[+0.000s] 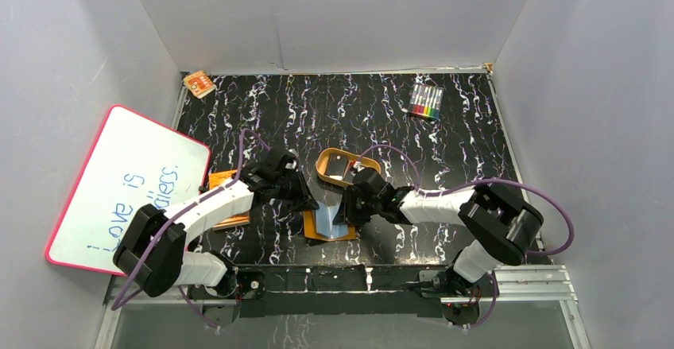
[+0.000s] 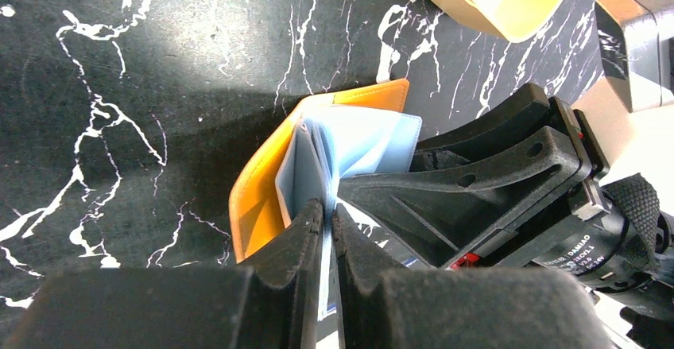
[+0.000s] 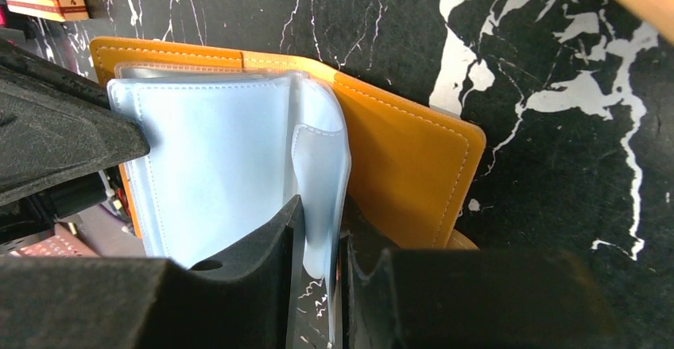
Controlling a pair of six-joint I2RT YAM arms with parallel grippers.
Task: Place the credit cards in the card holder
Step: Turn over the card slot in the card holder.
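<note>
Holding the card holder (image 1: 328, 224) open, both arms meet over it near the middle of the table's near edge.

- Card holder: lies flat, orange-brown cover down, pale blue sleeves (image 3: 214, 166) fanned upward.
- Left gripper (image 2: 324, 210): narrow, fingers pinched on the edge of one sleeve leaf. Comes in from the left-edge side.
- Right gripper (image 3: 318, 215): narrow too, pinched on a neighbouring leaf that curls over between its fingers. The two claws are close, nearly nose to nose, with the sleeve stack spread between them.
- Credit cards (image 1: 338, 168): only a dark flat shape inside the tan oval tray (image 1: 319, 166), just beyond the holder toward the far edge. Count unclear. Neither claw carries a card.
- No card is seen in any sleeve in either wrist view; the pockets look pale and see-through.

Judgement: early stage. The holder is opened and a pocket is being parted, nothing loaded. What remains is to fetch each card from the tray, slide it into a sleeve, and repeat.

Other items: whiteboard (image 1: 127, 186) leaning at the left edge, marker pack (image 1: 426, 102) toward the far right corner, orange booklet (image 1: 226, 202) under the left arm.
</note>
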